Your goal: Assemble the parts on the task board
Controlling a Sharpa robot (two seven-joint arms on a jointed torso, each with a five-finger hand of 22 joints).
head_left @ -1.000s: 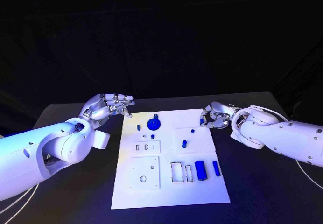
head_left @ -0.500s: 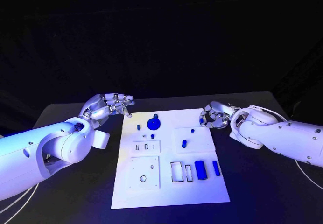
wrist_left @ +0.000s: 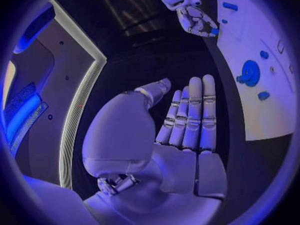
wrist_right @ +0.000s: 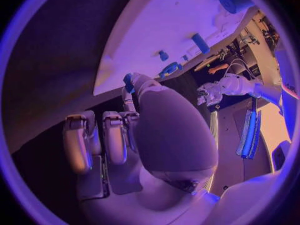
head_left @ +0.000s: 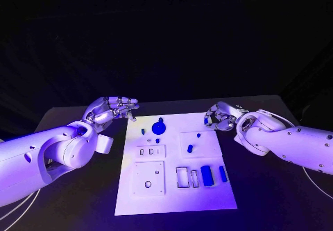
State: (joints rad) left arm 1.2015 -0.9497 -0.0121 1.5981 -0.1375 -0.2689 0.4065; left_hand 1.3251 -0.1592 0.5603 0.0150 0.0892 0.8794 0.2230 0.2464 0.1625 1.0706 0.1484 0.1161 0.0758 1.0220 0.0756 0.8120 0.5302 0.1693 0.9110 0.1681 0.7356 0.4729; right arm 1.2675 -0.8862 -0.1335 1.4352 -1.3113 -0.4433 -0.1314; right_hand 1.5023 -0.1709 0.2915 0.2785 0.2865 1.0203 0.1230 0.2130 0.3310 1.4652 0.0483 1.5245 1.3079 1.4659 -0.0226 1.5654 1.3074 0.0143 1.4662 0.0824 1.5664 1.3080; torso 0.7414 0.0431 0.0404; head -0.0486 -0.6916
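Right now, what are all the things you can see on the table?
table: one, black, under everything.
task board: one, white, middle of the table.
round part: one, blue, far end of the board.
small parts: several, blue, on the board's far half.
long parts: two, blue, side by side near the board's right edge.
held part: one, blue, pinched by the right hand.
left hand: one, silver, far left corner, holding nothing.
right hand: one, silver, far right corner.

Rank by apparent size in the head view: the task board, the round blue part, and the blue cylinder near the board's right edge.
1. task board
2. round blue part
3. blue cylinder, narrower though similar in length; ranking unsure.
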